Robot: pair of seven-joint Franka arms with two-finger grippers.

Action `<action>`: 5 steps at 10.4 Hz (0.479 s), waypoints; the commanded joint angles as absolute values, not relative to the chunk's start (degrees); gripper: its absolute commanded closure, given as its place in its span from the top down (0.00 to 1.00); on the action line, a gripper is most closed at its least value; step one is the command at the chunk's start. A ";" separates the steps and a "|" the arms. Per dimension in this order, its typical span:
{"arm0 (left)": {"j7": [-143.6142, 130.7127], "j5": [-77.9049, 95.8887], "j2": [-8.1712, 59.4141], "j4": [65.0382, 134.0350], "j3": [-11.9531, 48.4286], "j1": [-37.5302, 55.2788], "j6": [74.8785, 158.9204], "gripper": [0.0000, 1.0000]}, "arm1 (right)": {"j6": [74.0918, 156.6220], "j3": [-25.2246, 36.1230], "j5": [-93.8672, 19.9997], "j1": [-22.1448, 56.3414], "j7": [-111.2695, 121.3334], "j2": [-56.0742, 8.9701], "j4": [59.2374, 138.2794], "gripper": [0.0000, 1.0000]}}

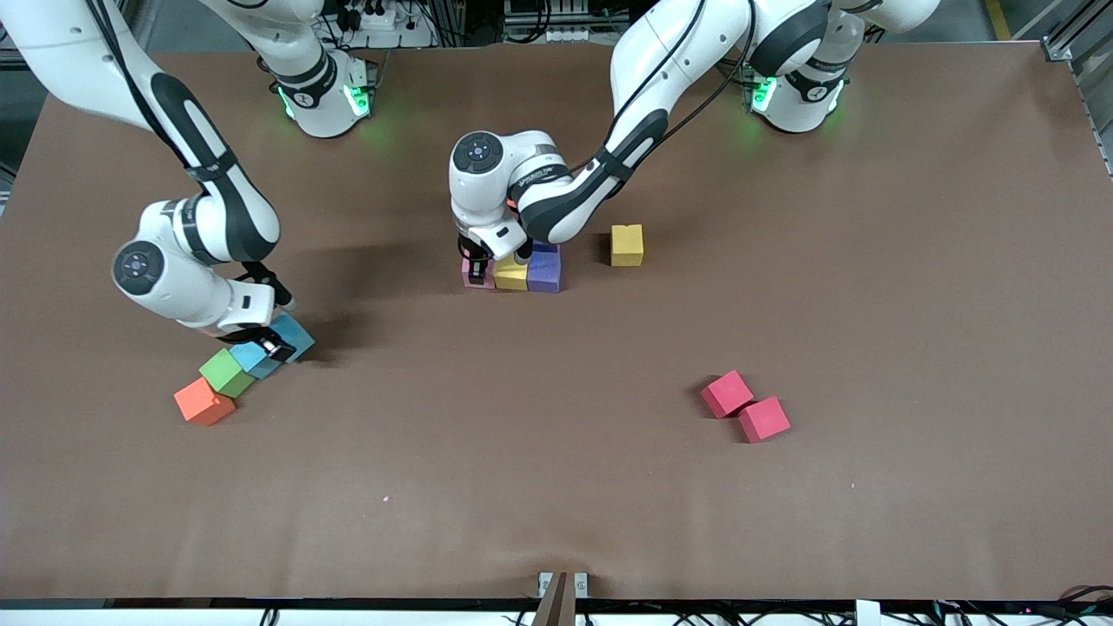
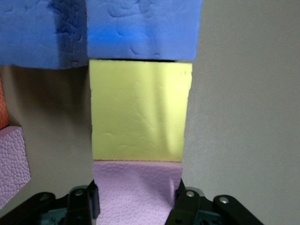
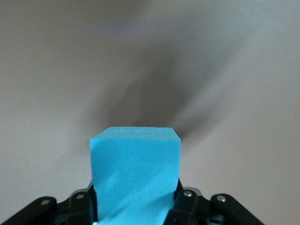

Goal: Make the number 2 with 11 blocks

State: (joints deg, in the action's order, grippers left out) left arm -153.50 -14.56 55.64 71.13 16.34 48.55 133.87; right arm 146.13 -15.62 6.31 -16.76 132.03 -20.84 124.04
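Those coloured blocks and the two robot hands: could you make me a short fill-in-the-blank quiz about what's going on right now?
1. The right hand is shut on a light ____ block.
2. The left hand grips a ____ block beside the yellow block.
3. The green cube sits between a light blue block and the ____ block.
4. Two ____ blocks lie together toward the left arm's end.

Missing words: blue; pink; orange; red
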 commanded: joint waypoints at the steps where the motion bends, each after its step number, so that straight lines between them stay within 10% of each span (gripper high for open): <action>1: -153.81 -13.45 56.60 69.70 15.29 49.57 134.12 0.59 | 145.99 -16.00 0.55 -16.97 132.28 -18.02 124.37 0.31; 2: -153.90 -13.45 56.60 69.70 15.29 49.57 134.12 1.00 | 146.16 -15.91 -1.56 -16.61 130.80 -17.93 124.37 0.30; 5: -153.98 -13.36 55.29 69.87 15.47 49.57 133.60 1.00 | 147.12 -15.82 -2.81 -13.99 118.18 -18.02 124.37 0.30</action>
State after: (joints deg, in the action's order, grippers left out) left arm -153.49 -14.56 55.66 70.87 16.31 48.62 133.91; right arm 146.30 -15.80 -1.46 -15.50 124.36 -18.87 123.72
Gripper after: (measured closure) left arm 0.132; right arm 0.463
